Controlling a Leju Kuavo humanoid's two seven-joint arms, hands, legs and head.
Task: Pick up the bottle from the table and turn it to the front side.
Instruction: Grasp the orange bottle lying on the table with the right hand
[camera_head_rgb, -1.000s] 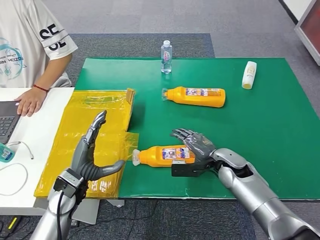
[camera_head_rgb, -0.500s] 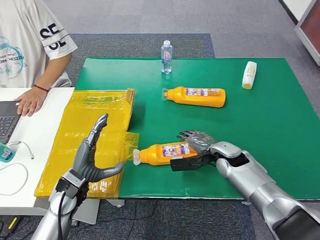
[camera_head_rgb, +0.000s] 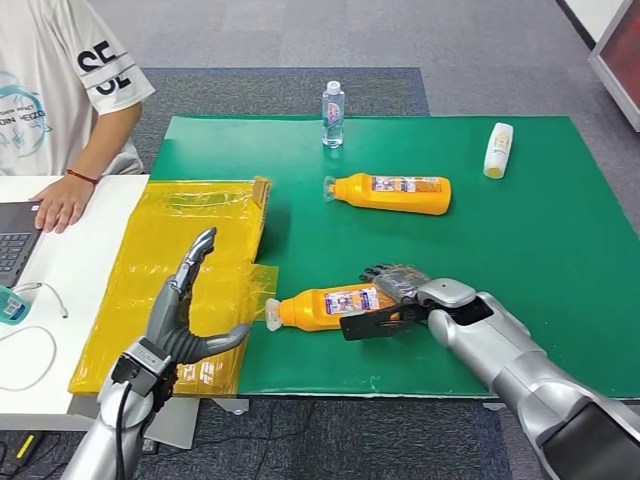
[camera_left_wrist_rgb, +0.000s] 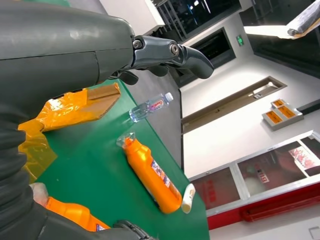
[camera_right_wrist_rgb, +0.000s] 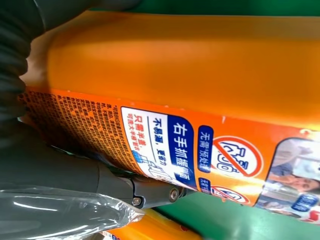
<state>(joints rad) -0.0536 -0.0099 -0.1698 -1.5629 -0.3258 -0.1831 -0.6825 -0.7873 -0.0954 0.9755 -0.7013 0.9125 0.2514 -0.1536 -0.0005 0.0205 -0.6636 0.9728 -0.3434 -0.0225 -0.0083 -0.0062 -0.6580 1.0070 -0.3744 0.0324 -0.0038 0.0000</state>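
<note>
Arms: silver metal, smooth rounded segments. Left hand (camera_head_rgb: 181, 315): grey, jointed fingers, thick grey thumb, black wrist band with cable running down forearm. Right hand (camera_head_rgb: 396, 300): dark grey, rounded grey thumb. Wrist views: grey ribbed cover, small screws at finger hinges.

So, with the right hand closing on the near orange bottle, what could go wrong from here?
1. The right hand grips the near orange bottle at its base end, so the cap end may sag or slip during lifting.
2. The bottle's cap lies at the edge of the yellow bag; turning it might drag the bag.
3. The label under the thumb looks glossy, so the bottle could slide in the grip during turning.
</note>
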